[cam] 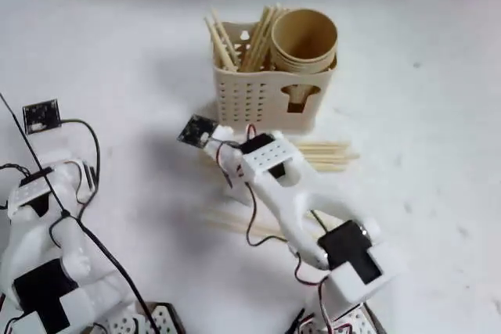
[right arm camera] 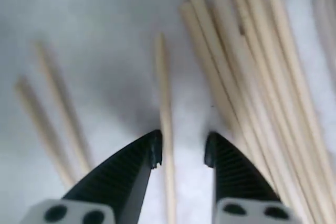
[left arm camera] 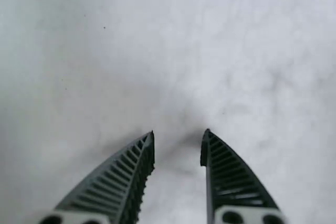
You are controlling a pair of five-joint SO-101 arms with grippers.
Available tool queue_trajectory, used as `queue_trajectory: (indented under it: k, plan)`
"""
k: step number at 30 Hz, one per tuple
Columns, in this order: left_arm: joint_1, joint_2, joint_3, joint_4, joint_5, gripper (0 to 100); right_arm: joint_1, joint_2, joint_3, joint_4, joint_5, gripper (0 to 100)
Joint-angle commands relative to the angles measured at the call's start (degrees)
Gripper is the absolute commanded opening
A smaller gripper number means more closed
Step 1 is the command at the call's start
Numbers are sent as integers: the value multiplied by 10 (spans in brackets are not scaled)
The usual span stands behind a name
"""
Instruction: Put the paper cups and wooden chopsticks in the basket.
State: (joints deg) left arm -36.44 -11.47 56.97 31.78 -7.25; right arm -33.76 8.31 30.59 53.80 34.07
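Your right gripper (right arm camera: 181, 148) stands open astride one wooden chopstick (right arm camera: 162, 77), which lies between the jaws, nearer one. It looks light, stiff and prone to roll, so pinch squarely near mid-length.

Spread fingers (right arm camera: 128, 174) straddle one chopstick (right arm camera: 164, 93) (others (right arm camera: 252, 77) beside)

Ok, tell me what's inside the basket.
Stacked paper cups and a bunch of chopsticks standing beside them. The basket wall hides their lower parts, so the cup count is unclear.
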Motion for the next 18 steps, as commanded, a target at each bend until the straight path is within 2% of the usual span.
queue_trajectory:
  k: [1, 8, 14, 18]
  plan:
    - [-7, -4, -1, -5, 8, 157, 0, 1, -4, 10, 5, 9]
    - [-7, -4, -1, -5, 8, 157, -1, -87, -4, 48, -44, 16]
    - [-7, -4, -1, -5, 9, 157, -1, -300, -5, 106, -101, 16]
    - [-7, -4, -1, -5, 9, 157, 4, -449, -18, 116, -110, 15]
